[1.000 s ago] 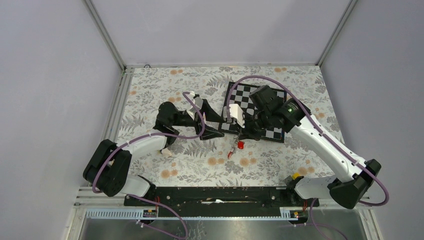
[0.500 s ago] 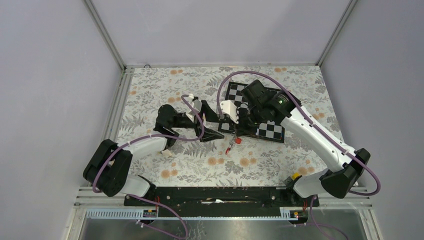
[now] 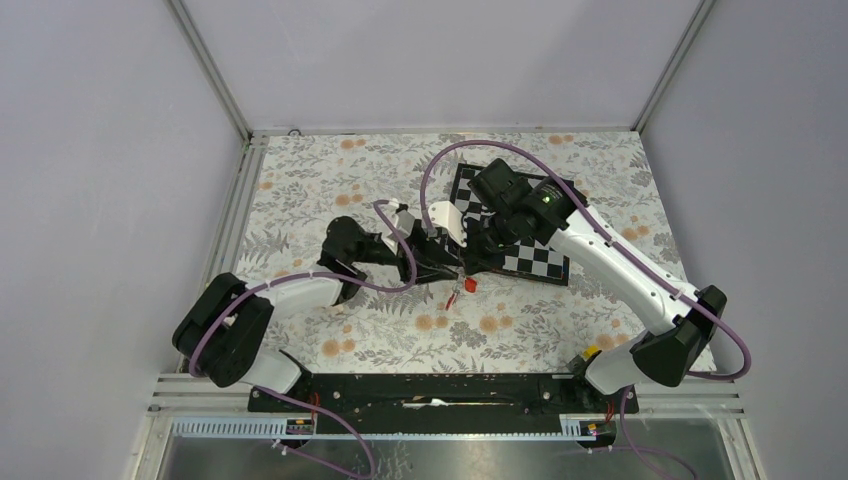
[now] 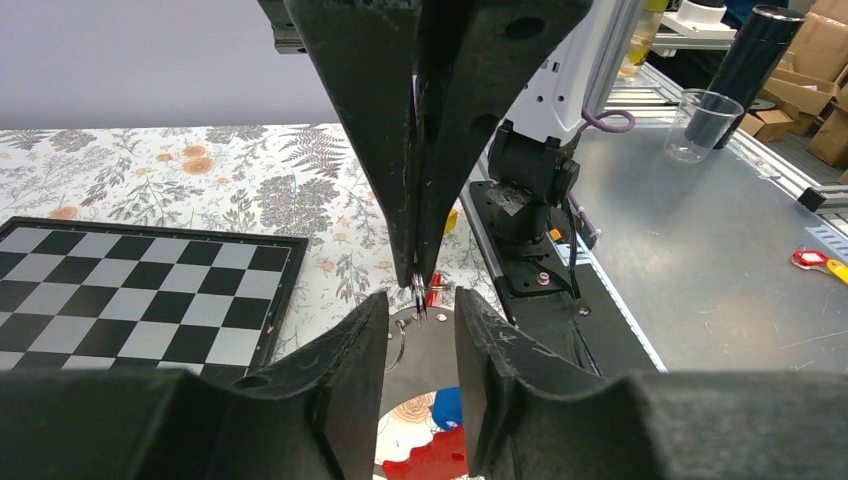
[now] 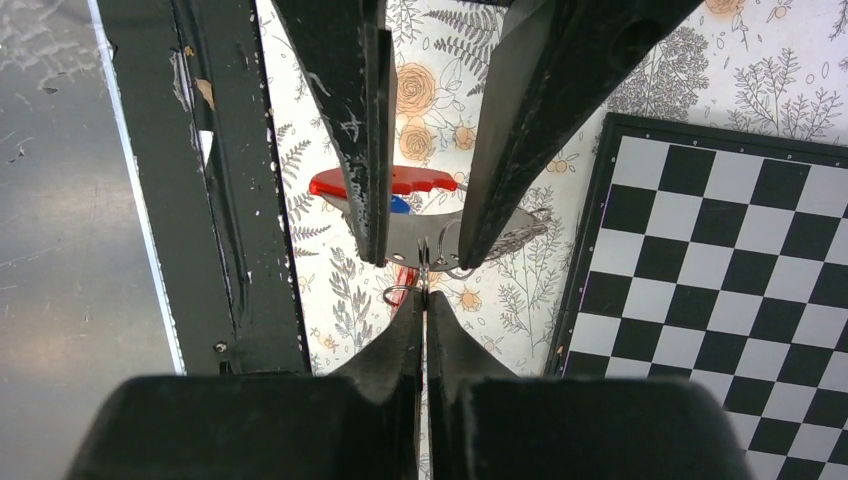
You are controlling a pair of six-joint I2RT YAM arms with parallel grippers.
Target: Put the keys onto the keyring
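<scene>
My right gripper (image 3: 466, 266) is shut on a thin metal ring (image 5: 423, 262) seen edge-on. A small red-tagged key (image 3: 469, 284) hangs from the ring well above the cloth. My left gripper (image 3: 448, 268) is open, and its fingers (image 5: 365, 150) stand on either side of the right fingertips (image 4: 418, 270). Beneath them hangs the keyring, a curved grey piece (image 5: 500, 235) with a red section (image 5: 340, 183). A blue tag (image 5: 398, 205) shows beside it. The keyring also shows in the left wrist view (image 4: 430, 350). Its red part shows just below the grippers in the top view.
The black-and-white chessboard (image 3: 535, 260) lies just right of the grippers, its black frame edge close to them (image 5: 590, 230). The black base rail (image 3: 430, 390) runs along the near edge. The floral cloth (image 3: 300, 180) covers the table.
My right gripper moved slightly left, still holding the ring. My left gripper shifted right and its fingers now flank the right fingertips.
</scene>
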